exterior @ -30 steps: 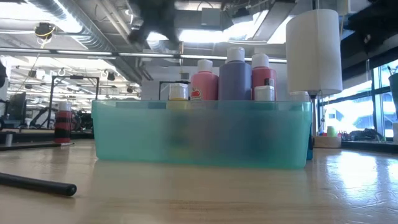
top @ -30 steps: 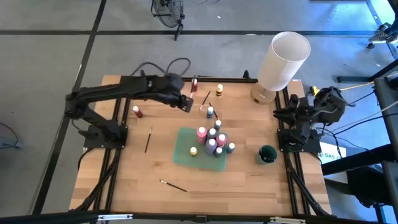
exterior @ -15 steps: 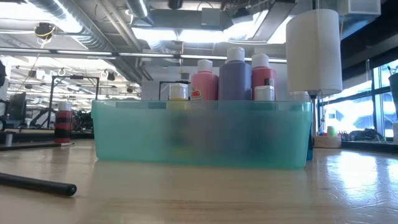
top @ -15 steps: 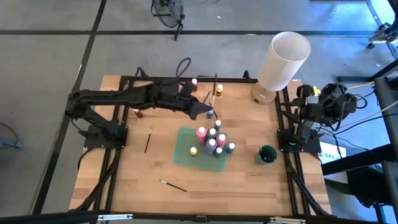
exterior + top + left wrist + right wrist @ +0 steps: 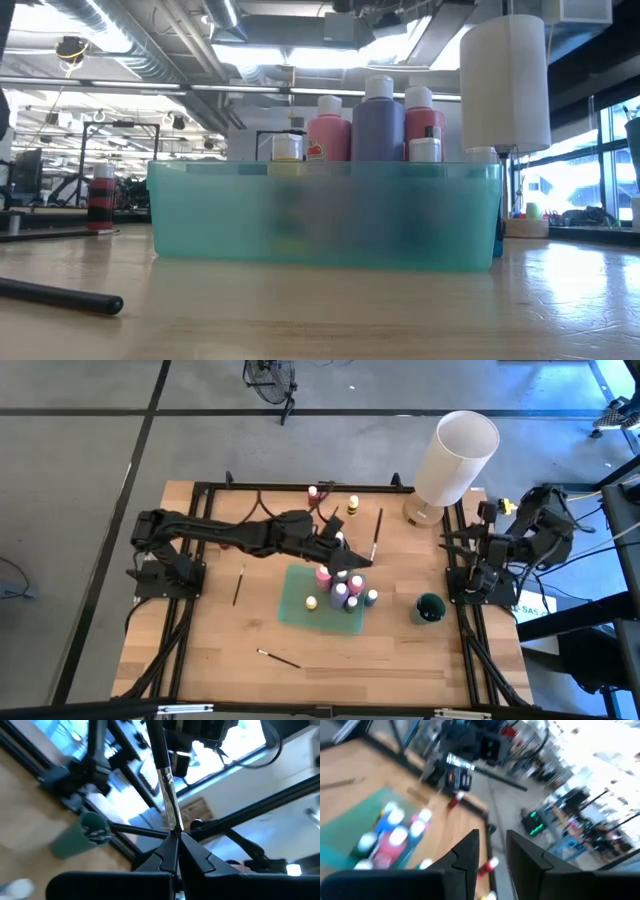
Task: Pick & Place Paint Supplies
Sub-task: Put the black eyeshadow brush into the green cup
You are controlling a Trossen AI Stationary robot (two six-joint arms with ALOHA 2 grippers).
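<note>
Left to right, high view. At 9 o'clock of the teal tray (image 5: 293,605), a loose brush (image 5: 238,585) lies on the wooden table (image 5: 200,650); another brush (image 5: 279,658) lies at 6 o'clock. The left gripper (image 5: 358,560), over the tray's 12 o'clock edge, is clenched on a thin dark-handled brush (image 5: 376,535), whose ferrule (image 5: 170,800) projects past the fingertips in the left wrist view. Such a brush is judged light, stiff and slender, liable to pivot; a hold near mid-handle suits it. Paint bottles (image 5: 340,592) stand in the tray. At 3 o'clock stands a green cup (image 5: 429,607). The right gripper (image 5: 478,540) rises at the table's 3 o'clock edge, fingers slightly parted, holding nothing.
</note>
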